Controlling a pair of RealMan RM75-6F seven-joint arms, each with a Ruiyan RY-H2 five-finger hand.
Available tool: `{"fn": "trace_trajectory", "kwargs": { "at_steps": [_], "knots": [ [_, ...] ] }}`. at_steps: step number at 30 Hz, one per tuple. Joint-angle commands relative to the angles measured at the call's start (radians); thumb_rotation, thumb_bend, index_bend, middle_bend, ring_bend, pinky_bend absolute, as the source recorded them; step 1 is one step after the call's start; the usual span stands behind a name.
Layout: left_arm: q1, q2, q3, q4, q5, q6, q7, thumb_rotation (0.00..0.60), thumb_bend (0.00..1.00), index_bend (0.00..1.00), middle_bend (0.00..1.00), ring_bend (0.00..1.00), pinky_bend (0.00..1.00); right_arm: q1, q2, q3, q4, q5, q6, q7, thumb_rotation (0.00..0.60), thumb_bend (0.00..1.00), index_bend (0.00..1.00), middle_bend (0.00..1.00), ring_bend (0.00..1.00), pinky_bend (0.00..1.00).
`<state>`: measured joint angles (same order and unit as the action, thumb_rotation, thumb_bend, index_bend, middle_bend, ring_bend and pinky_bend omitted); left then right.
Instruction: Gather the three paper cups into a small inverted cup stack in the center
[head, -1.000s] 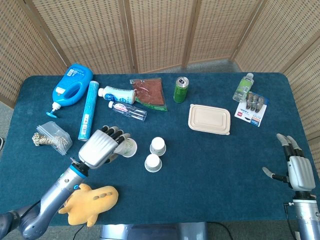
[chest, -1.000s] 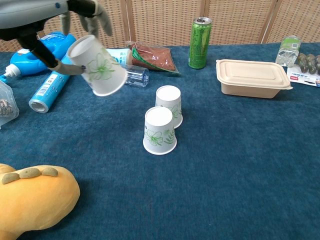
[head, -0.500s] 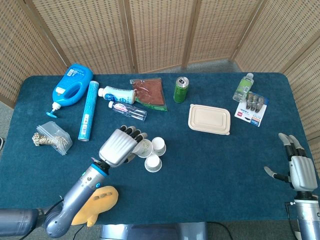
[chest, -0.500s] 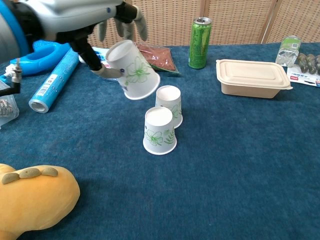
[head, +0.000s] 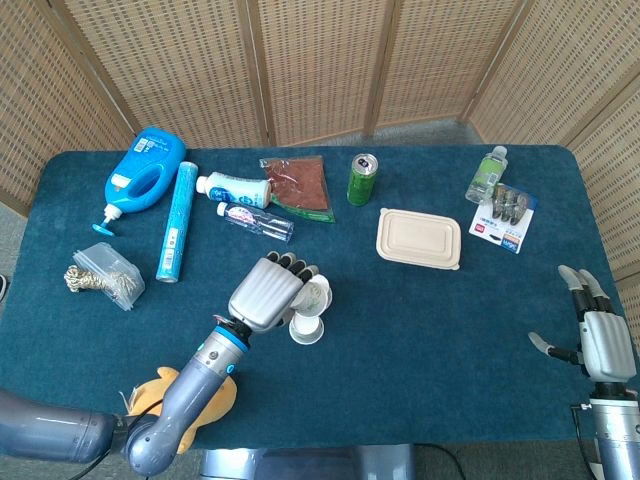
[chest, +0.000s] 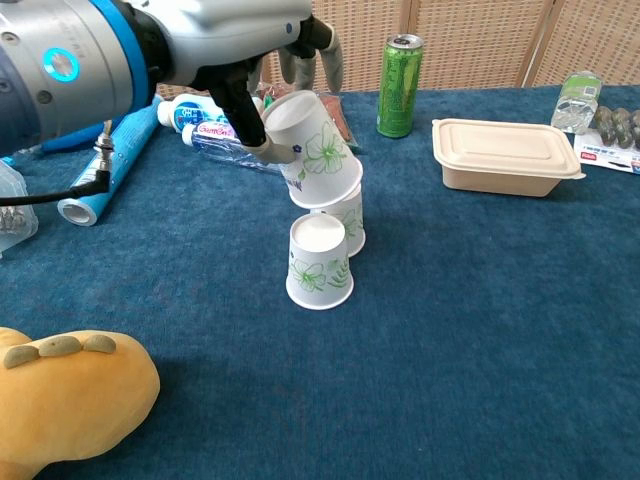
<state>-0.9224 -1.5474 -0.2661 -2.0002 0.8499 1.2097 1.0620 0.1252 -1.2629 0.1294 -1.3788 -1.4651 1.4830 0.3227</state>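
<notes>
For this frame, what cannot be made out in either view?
- Head view: the left hand covers most of the held cup and the far cup.
- Chest view: the held cup hides the far cup's top, so contact is unclear.
- Chest view: right hand out of frame.
- Battery pack print: too small.

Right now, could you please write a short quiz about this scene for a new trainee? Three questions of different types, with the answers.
1. True or false: the left hand holds a paper cup tilted over the rear inverted cup.
2. Multiple choice: what stands beside the green can? A) a red bowl B) a beige lidded box C) a laptop
3. Fill in: the right hand holds ____.

Key: 1 true; 2 B; 3 nothing.
</notes>
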Motion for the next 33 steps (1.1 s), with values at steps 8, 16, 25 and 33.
{"fn": "trace_trajectory", "kwargs": {
  "at_steps": [8,16,25,33],
  "knots": [
    [-0.068,-0.055,-0.003,-0.004,-0.091,0.074,0.064,0.600,0.28,0.27,0.44,0.31,0.43,0.001,0.003,0.002,0.004,0.007,-0.012,0.026,0.600,0.09,0.01,0.13,0.07,0.18],
    [-0.091,-0.066,0.010,0.007,-0.140,0.113,0.086,0.600,0.28,0.27,0.44,0.30,0.42,0.001,0.001,0.002,0.007,0.007,-0.016,0.034,0.600,0.09,0.01,0.13,0.07,0.18],
    [-0.114,-0.086,0.024,0.026,-0.146,0.125,0.080,0.600,0.28,0.25,0.43,0.29,0.41,0.004,-0.004,-0.003,0.012,0.009,-0.029,0.041,0.600,0.09,0.01,0.13,0.07,0.18],
    [-0.128,-0.102,0.033,0.037,-0.141,0.151,0.089,0.600,0.28,0.24,0.42,0.28,0.41,0.004,-0.002,-0.002,0.011,0.008,-0.028,0.047,0.600,0.09,0.01,0.13,0.07,0.18]
  ]
}}
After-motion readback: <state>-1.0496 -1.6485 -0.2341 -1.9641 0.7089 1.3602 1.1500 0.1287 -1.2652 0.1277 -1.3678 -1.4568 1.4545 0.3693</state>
